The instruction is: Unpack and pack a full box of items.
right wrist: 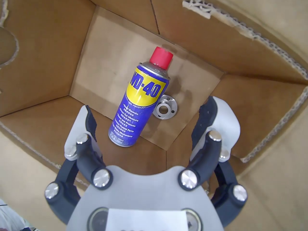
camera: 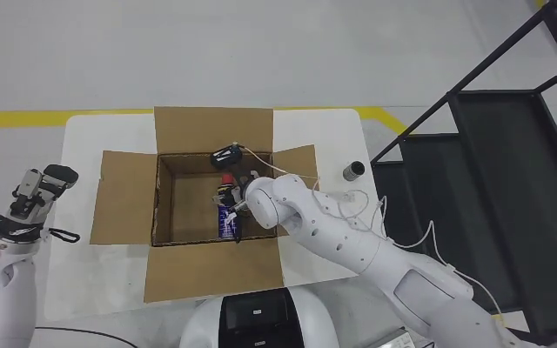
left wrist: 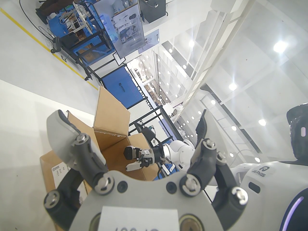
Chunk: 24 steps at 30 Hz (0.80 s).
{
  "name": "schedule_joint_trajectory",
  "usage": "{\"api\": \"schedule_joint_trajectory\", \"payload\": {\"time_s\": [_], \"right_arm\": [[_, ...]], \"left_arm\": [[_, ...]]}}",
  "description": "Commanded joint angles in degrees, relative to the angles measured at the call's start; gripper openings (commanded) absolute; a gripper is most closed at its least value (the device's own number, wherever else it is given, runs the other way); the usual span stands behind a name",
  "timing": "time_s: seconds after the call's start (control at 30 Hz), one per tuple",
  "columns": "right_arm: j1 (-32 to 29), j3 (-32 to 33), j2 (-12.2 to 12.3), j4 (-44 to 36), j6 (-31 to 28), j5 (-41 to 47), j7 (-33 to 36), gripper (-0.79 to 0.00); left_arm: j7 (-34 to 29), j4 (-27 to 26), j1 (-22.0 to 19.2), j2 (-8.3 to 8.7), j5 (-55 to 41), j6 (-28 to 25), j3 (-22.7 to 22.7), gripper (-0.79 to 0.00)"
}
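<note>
Cardboard box (camera: 213,129) open, flaps out for easy reach. Spray can (right wrist: 138,104) on box floor, metal ring (right wrist: 166,108) just beside. Right gripper (right wrist: 149,108) above can, fingers spread, empty, likely ready to grab. Left gripper (left wrist: 131,121) off to side, fingers spread too, out of way.

- Top view: the right gripper (camera: 231,207) hides part of the blue-and-yellow spray can with red cap (camera: 226,180).
- The can covers one side of the round silver metal flange (right wrist: 166,108).
- The small dark cylinder (camera: 353,170) on the white table (camera: 104,139) is too small to identify.
</note>
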Motion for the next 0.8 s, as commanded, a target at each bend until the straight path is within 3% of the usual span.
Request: {"api": "schedule_joint_trajectory", "payload": {"time_s": [0.0,0.77], "right_arm": [[0.49,-0.68,-0.58,0.71,0.24,0.02,0.03,0.0],[0.72,-1.09,-0.95,1.2,0.64,-0.53,0.01,0.0]], "left_arm": [[0.0,0.0,0.0,0.0,0.0,0.0,0.0,0.0],[0.0,0.0,0.0,0.0,0.0,0.0,0.0,0.0]]}}
